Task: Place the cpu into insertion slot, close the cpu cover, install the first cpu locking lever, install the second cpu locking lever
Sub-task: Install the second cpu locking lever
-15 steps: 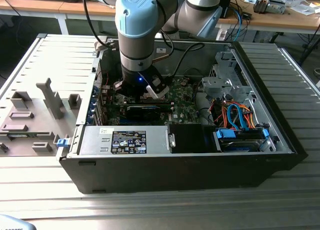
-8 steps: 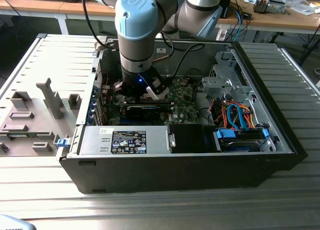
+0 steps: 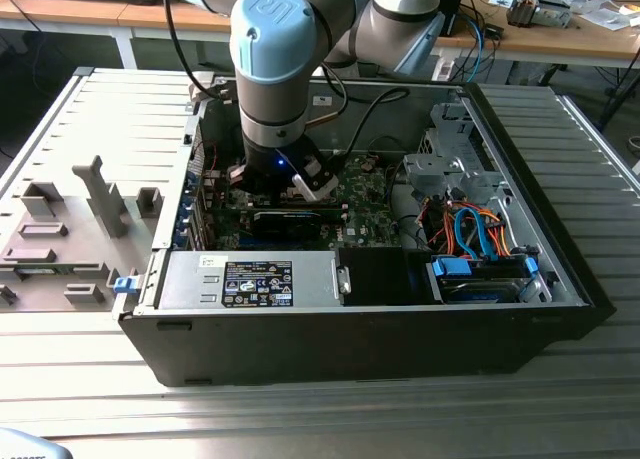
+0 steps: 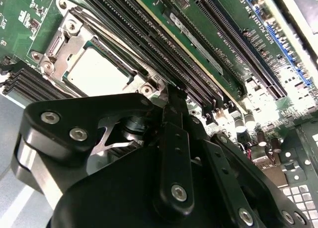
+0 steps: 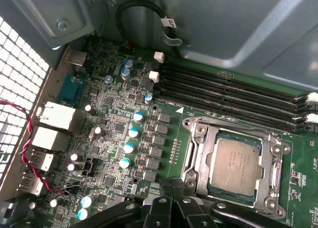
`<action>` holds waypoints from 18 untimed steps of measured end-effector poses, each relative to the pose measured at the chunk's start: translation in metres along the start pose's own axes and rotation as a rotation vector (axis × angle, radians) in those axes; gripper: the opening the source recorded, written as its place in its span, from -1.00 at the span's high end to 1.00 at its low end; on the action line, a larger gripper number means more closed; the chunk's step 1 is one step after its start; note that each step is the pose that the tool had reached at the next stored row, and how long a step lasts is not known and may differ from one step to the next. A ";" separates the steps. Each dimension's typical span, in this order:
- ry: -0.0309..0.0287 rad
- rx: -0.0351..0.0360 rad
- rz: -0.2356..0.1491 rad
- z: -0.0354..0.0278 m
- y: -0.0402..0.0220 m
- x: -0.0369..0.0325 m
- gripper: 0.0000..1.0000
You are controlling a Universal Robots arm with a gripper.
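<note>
The cpu (image 5: 237,164), silver-grey top up, lies seated in the insertion slot (image 5: 195,164) on the green motherboard (image 5: 114,133); in both wrist views the cpu cover (image 5: 276,164) appears folded down around it as a silver frame with the chip showing through its window, so the placing and closing steps look done, and the step in hand is judged to be a locking lever. No lever can be made out with certainty.

The claw (image 4: 169,114) hangs just beside the socket's edge, its dark links crowded together; its tips are together, and nothing is seen held in it.

To do the lever step well, I judge that the push should run along the frame's side and press down and inward, keeping off the chip's top and off the cover's thin rim, which would bend or lift under a sideways load.

Room is tight. The long black memory slots (image 5: 233,94) run close along one side of the socket; small capacitors (image 5: 130,148) stand in a row on the other. In the exterior view the arm (image 3: 275,69) reaches down into the open computer case (image 3: 330,329), with the drive cage (image 3: 450,169) and orange cables (image 3: 470,229) toward that view's right and the case wall toward its left. The case rests on a slatted metal desk (image 3: 560,399).
</note>
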State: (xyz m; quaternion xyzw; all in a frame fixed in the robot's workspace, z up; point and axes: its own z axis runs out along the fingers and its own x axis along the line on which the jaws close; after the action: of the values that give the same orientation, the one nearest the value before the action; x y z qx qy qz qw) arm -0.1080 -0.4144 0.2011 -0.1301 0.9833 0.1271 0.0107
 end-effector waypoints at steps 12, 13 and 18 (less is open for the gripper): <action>-0.0038 -0.0103 0.000 -0.0023 0.0007 0.0001 0.79; -0.0037 -0.0102 0.000 -0.0022 0.0006 0.0001 0.79; -0.0037 -0.0096 -0.001 -0.0027 0.0009 0.0000 0.79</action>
State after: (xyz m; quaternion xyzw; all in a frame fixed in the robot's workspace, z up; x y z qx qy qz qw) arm -0.1082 -0.4143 0.2040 -0.1302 0.9826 0.1320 0.0120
